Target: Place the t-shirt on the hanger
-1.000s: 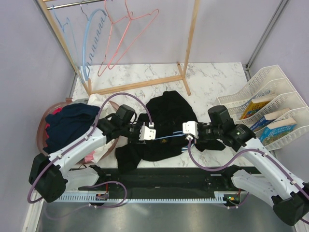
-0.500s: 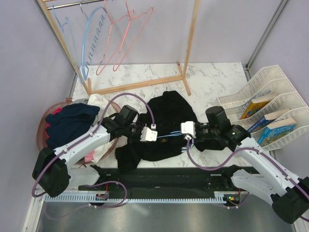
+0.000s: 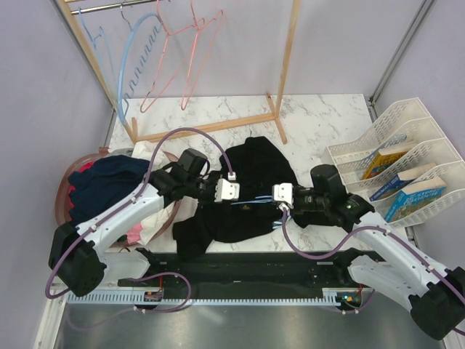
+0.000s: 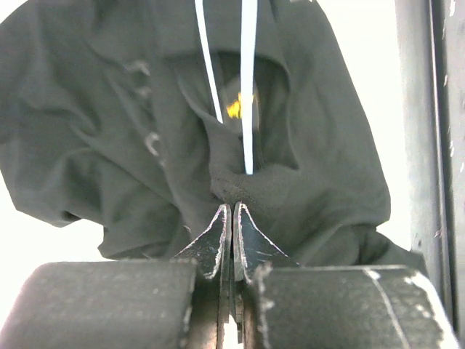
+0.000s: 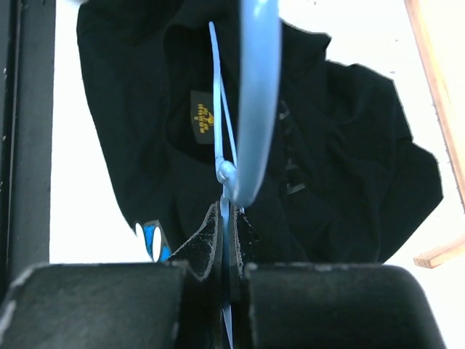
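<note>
The black t-shirt lies crumpled on the marble table, its yellow emblem showing inside the collar. The light-blue wire hanger lies across the shirt between my two grippers. My left gripper is over the shirt's middle, and in the left wrist view it is shut on a raised fold of the t-shirt just below the collar. My right gripper faces it from the right. In the right wrist view it is shut on the hanger at the twisted neck below the hook.
A wooden rack at the back holds pink hangers and a notched blue hanger. A basket with a navy garment sits at the left. White file trays with books stand at the right. A black rail runs along the near edge.
My left gripper has moved right across the shirt toward the hanger and closed from open to shut. The right gripper shifted slightly left. The rack's hangers swung a little.
</note>
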Available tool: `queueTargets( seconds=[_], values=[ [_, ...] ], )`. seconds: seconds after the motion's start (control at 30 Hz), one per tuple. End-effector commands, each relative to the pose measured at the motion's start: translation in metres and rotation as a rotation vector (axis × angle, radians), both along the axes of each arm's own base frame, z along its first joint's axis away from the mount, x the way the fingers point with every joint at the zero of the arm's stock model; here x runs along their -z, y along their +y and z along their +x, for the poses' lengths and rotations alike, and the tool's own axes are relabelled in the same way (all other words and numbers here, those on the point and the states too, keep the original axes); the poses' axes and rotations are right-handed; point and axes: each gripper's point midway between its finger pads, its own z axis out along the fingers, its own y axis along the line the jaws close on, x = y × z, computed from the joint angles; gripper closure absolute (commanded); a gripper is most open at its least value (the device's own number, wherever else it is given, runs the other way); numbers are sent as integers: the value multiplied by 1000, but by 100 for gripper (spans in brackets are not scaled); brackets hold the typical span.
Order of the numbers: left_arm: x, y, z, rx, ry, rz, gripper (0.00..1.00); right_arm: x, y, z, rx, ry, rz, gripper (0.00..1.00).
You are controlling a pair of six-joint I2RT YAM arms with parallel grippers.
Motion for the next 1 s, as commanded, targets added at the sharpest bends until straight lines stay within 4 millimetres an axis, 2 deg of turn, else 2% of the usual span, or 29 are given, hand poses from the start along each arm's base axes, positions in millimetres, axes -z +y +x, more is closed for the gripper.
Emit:
queueTargets(
  seconds=[0.0,0.17,0.27,0.33,0.47,0.5,0.6,0.67,0.83,0.93,0.97],
  values=[
    [-46,-24,3,-39,47,-136,98,-25,14,1,-26,-67,134,100],
    [-77,-33,9,-78,54,-201,98,-31,12,6,24,-111,190,100],
    [-89,-34,7,-79,42,-227,98,-28,1,6,53,-121,174,100],
    [-92,-35,5,-78,50,-239,98,-35,0,1,38,-147,195,100],
    [-98,-44,-1,-58,52,-248,98,-50,13,3,21,-106,276,100],
    [-99,-48,-5,-43,53,-248,98,-45,16,8,28,-82,269,100],
    [-104,-56,-7,-41,47,-248,98,-48,21,14,25,-67,279,100],
    [-112,-60,-2,-58,39,-258,98,-59,27,16,22,-71,325,100],
    [-122,-67,3,-76,37,-283,98,-76,41,8,12,-36,423,100],
    [-120,-71,-6,-53,48,-279,98,-83,49,6,6,-24,461,100],
    [-120,-69,-10,-47,52,-275,95,-84,51,7,4,-24,465,100]
  ],
)
